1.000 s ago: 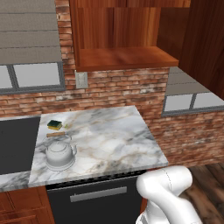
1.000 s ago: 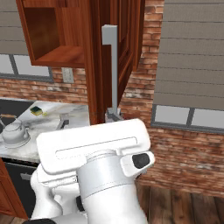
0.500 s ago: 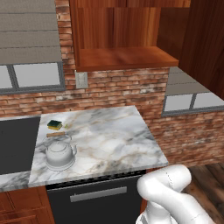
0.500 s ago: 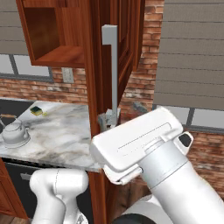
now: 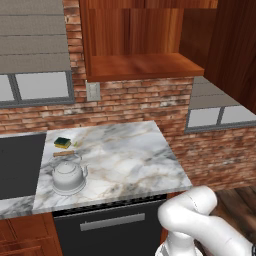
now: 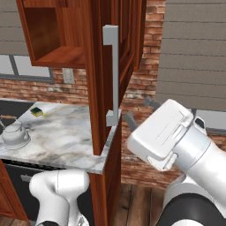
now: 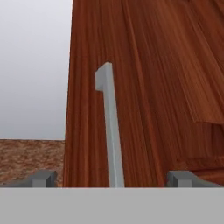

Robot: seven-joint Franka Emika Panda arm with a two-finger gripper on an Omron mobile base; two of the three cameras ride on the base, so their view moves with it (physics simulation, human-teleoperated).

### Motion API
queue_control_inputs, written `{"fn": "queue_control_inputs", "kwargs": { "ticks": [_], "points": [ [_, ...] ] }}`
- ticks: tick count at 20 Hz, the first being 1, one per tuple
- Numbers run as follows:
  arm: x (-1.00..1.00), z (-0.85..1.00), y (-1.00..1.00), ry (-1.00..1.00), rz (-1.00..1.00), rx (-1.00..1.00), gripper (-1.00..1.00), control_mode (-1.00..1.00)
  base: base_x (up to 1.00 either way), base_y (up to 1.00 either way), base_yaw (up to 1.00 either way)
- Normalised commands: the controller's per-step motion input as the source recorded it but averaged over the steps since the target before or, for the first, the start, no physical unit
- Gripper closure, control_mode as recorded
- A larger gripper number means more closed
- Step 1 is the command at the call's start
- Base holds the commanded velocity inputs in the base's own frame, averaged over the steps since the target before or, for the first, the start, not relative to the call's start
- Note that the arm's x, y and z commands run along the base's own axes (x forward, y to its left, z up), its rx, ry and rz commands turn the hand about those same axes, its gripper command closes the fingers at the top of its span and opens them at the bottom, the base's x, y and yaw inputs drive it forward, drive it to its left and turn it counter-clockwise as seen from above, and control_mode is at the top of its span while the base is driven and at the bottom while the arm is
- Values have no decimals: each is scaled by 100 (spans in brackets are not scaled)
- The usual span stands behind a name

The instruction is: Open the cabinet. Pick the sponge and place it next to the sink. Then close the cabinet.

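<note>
The reddish-brown cabinet (image 5: 142, 66) stands open with a bare shelf. Its door (image 6: 98, 84) is swung out towards me, and the silver bar handle (image 6: 114, 73) is on its face. My gripper (image 6: 140, 111) is open beside the lower end of that handle, touching nothing. In the hand view the handle (image 7: 111, 135) rises between the two fingertips (image 7: 43, 178) with the door (image 7: 153, 87) behind it. The yellow and green sponge (image 5: 62, 143) lies on the marble counter (image 5: 125, 160), just right of the dark sink (image 5: 20, 165).
A white kettle (image 5: 67, 176) stands on the counter in front of the sponge. A black appliance front with a grey handle (image 5: 112, 222) sits below the counter edge. Brick wall and windows close off the back. The open door juts out over the counter's right end.
My arm has swung from the left of the door across to its right side, bringing the open hand up beside the handle. The sponge, the kettle and the door have not moved.
</note>
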Motion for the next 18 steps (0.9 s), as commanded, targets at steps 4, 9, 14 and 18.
{"fn": "queue_control_inputs", "kwargs": {
  "ticks": [4,9,14,18],
  "points": [
    [39,-12,-3,0,17,0,-100,-100,0,0,0],
    [54,-23,0,0,4,0,-100,-100,0,0,0],
    [49,-7,0,0,0,-2,-100,-100,0,0,0],
    [32,0,2,0,0,-5,-100,-100,0,0,0]
  ]
}}
